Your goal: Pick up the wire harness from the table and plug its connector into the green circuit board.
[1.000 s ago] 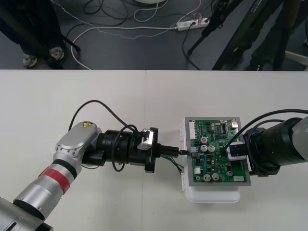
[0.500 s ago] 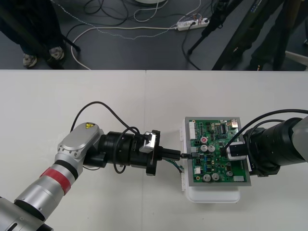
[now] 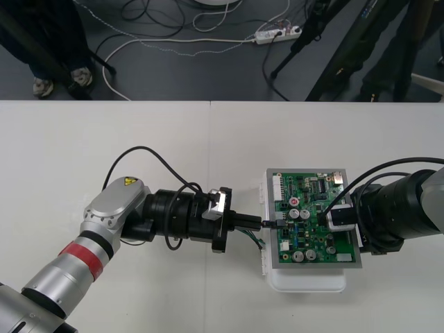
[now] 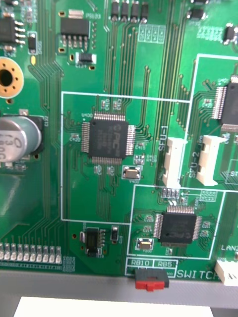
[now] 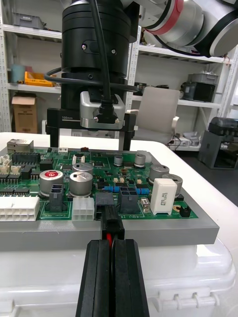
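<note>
The left end effector (image 3: pixel 258 223) lies level just above the tabletop (image 3: pixel 139 152). Its black fingers (image 5: pixel 96 277) are pressed narrowly together on the harness (image 3: pixel 255 238). A red wire (image 5: pixel 105 239) shows in the slit between them, and the small black plug (image 5: pixel 111 224) sticks out past their tips. The plug touches a black header (image 5: pixel 103 199) at the left edge of the green circuit board (image 3: pixel 312 208); whether it is fully seated I cannot tell. Green and black wires (image 3: pixel 259 242) loop out under the fingers, beside the board's edge. The right end effector (image 5: pixel 89 144) stands over the board's opposite side, its own fingers (image 5: pixel 130 131) wide apart, pointing down and holding nothing.

The tabletop is plain and pale, with a seam (image 3: pixel 210 152) running down its middle. Beyond its far edge lies a dark floor (image 3: pixel 208 69) with cables (image 3: pixel 159 41) and a white power strip (image 3: pixel 276 33).

The board sits in a grey frame (image 5: pixel 148 233) on a white base (image 3: pixel 309 283). It carries silver capacitor cans (image 5: pixel 81 181), white connectors (image 5: pixel 19 208) and black chips (image 4: pixel 106 137).
</note>
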{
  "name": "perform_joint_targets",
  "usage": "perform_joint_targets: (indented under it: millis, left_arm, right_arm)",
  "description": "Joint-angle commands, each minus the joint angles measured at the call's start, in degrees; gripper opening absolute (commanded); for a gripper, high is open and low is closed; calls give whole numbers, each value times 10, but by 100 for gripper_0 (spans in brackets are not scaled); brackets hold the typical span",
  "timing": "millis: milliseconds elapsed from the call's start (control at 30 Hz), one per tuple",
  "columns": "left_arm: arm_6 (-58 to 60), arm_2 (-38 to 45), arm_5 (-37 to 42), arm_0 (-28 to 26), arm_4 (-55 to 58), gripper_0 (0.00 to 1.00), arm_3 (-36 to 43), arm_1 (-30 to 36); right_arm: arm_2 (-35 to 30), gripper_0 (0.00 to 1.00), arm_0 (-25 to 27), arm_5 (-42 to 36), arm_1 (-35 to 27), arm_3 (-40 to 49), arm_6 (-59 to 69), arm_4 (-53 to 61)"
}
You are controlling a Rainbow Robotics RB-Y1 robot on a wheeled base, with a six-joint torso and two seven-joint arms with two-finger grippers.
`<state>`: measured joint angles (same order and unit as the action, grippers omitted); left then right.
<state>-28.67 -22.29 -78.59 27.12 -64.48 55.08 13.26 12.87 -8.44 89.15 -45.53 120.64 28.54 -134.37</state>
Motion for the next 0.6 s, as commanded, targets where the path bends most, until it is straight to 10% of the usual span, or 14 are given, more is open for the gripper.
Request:
perform_joint_targets:
  millis: [33,600]
  left_arm:
    - [-43,-14,23,23,1,0,5,-21]
    - [-48,-14,22,27,8,0,5,-30]
  right_arm:
    - [7,100,-13,-6,6,18,29,8]
    - [7,100,-13,-6,6,18,31,10]
